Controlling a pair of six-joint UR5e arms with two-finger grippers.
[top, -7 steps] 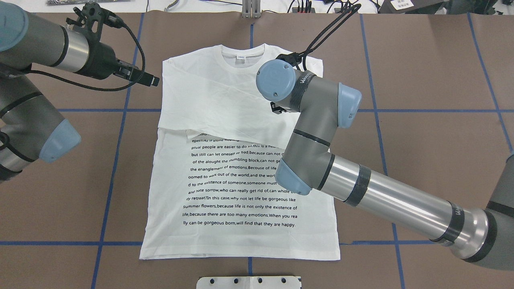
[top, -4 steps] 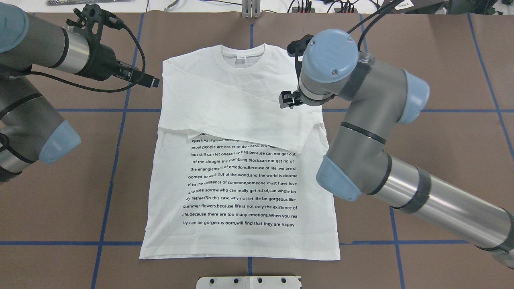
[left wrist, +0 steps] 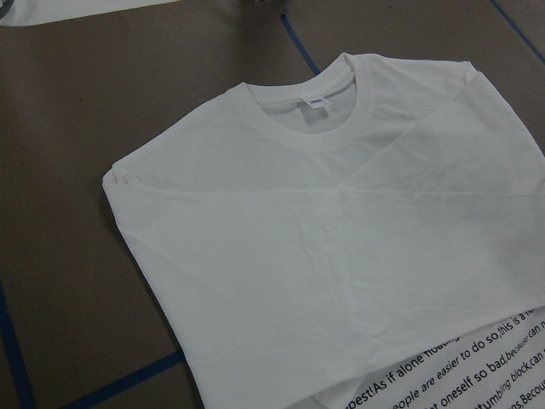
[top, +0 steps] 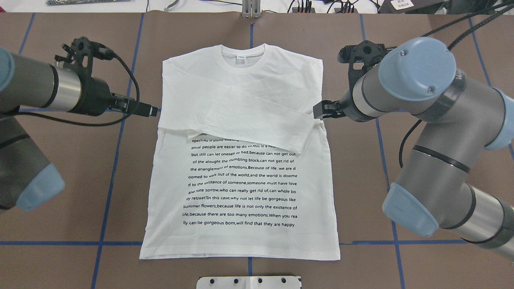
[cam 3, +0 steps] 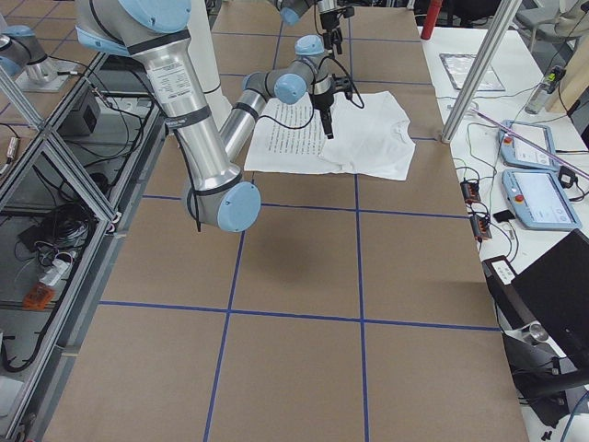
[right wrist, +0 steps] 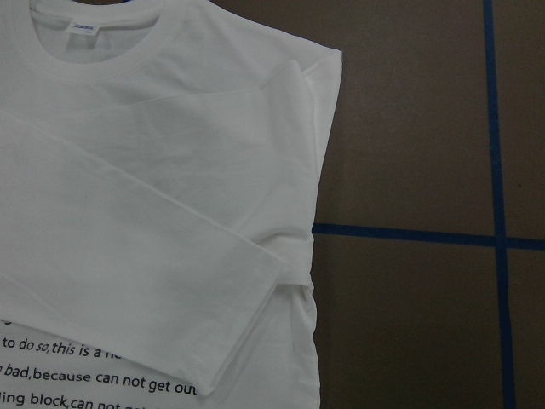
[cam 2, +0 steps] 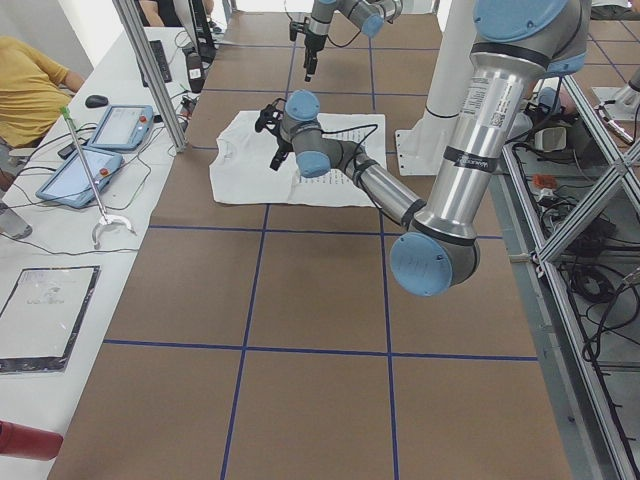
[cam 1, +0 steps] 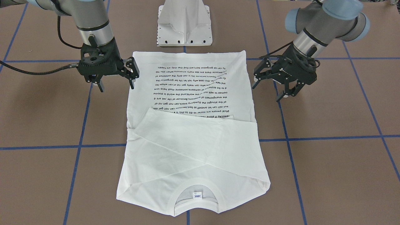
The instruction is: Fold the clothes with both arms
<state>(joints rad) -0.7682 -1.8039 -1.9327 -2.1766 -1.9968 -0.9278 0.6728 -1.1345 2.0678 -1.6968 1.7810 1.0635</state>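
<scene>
The white long-sleeved T-shirt (top: 241, 132) lies flat on the brown table with the black text up. Both sleeves are folded across the chest, and the collar (top: 243, 56) is at the far side. It also shows in the front view (cam 1: 193, 134) and in both wrist views (left wrist: 324, 247) (right wrist: 145, 213). My left gripper (top: 152, 111) is open and empty, just off the shirt's left edge at sleeve height. My right gripper (top: 320, 110) is open and empty, at the shirt's right edge by the folded cuff. In the front view both the left gripper (cam 1: 266, 93) and the right gripper (cam 1: 116, 86) have their fingers spread above the table.
The white pedestal mount (cam 1: 184, 23) stands at the near edge behind the shirt's hem. Blue tape lines (top: 108, 168) grid the table. Cables and plugs lie along the far edge (top: 305, 6). Tablets (cam 2: 95, 150) and a seated person (cam 2: 30, 85) are at the operators' bench.
My right arm has pulled back off the shirt's chest to its right edge. My left gripper has moved nearer to the robot along the left edge. The shirt has not moved.
</scene>
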